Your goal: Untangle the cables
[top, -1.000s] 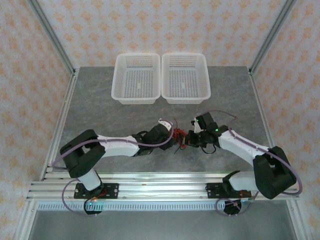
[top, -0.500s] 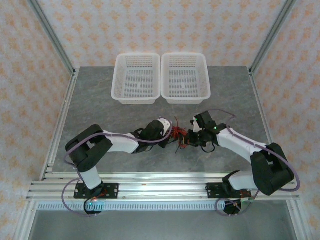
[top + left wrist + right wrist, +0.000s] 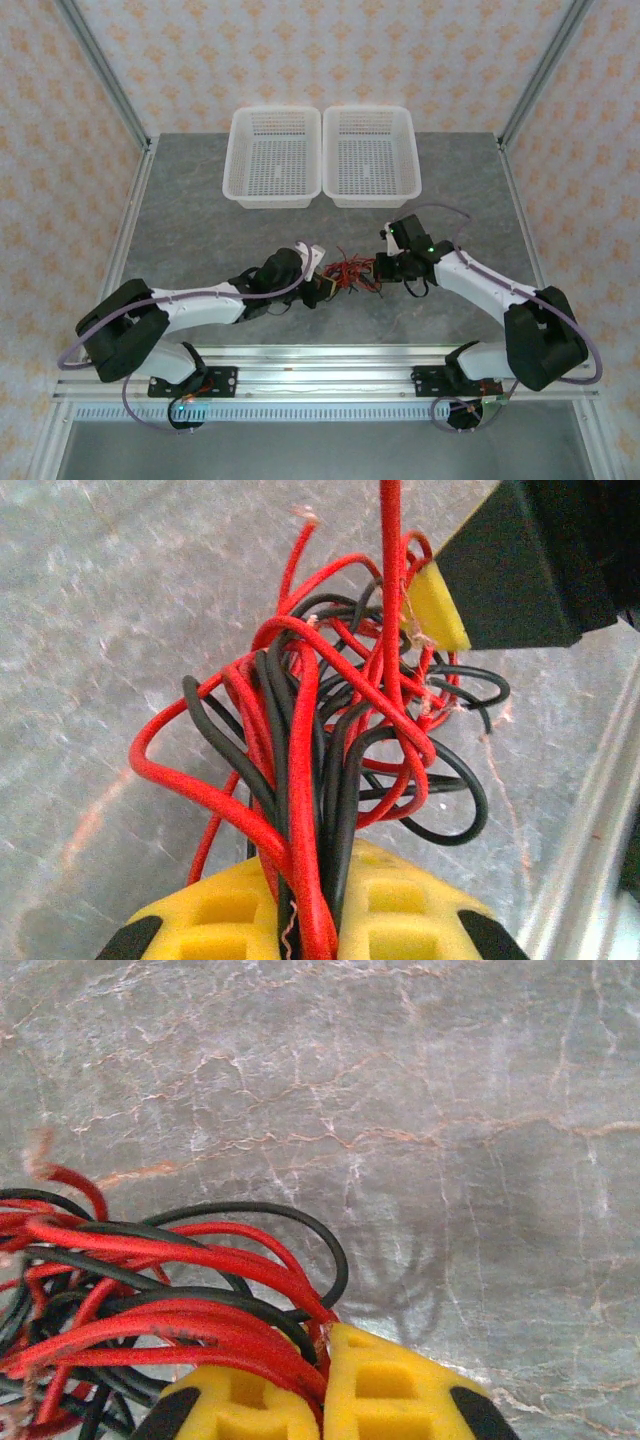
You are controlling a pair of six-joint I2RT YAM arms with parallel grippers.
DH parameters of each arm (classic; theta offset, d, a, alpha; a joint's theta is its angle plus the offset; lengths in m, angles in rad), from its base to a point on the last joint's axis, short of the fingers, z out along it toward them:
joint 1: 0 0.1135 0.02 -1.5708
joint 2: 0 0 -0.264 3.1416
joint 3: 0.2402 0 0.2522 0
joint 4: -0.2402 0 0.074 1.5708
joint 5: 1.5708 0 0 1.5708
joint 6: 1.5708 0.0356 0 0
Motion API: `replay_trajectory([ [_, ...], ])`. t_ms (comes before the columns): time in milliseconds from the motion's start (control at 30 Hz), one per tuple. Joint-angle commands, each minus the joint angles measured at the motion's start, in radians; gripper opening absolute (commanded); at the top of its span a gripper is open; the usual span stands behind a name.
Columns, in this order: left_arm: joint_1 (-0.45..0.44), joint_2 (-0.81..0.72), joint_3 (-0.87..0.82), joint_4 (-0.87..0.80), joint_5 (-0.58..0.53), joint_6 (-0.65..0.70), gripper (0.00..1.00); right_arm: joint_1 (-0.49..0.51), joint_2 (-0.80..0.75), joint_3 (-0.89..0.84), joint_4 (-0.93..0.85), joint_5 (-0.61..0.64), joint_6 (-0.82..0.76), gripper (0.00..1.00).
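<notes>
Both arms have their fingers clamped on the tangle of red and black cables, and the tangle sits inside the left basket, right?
No. The top external view shows the cables held between the left gripper and right gripper over the table, on the near side of the left basket, not inside it. The rest stands.
</notes>
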State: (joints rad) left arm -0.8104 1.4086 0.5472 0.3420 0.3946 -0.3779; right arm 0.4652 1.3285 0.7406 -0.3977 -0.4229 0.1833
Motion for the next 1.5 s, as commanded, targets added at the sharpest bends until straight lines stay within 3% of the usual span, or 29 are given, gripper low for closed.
replay_trajectory([
  [0,0.004,-0.014,-0.04,0.026,0.107,-0.151,0.0,-0.019,-0.033,0.045,0.099,0.107,-0.02,0.12],
  [333,0.037,0.119,-0.001,0.14,0.123,-0.462,0.0,0.028,-0.3,0.018,0.057,0.151,0.171,0.62],
  [433,0.037,0.154,0.027,0.133,0.124,-0.487,0.0,0.07,-0.361,0.041,0.004,0.184,0.2,0.69],
  [633,0.037,0.165,0.083,0.046,0.08,-0.473,0.0,0.186,-0.361,0.127,-0.092,0.27,0.233,0.68],
  [833,0.037,0.155,0.089,0.047,0.069,-0.493,0.0,0.317,-0.225,0.135,-0.049,0.317,0.282,0.55],
  [1067,0.037,0.135,0.076,0.06,0.053,-0.51,0.0,0.328,-0.097,0.093,0.003,0.401,0.318,0.45],
  [1467,0.037,0.149,0.066,0.093,0.047,-0.527,0.0,0.327,0.032,0.014,0.136,0.333,0.331,0.42],
])
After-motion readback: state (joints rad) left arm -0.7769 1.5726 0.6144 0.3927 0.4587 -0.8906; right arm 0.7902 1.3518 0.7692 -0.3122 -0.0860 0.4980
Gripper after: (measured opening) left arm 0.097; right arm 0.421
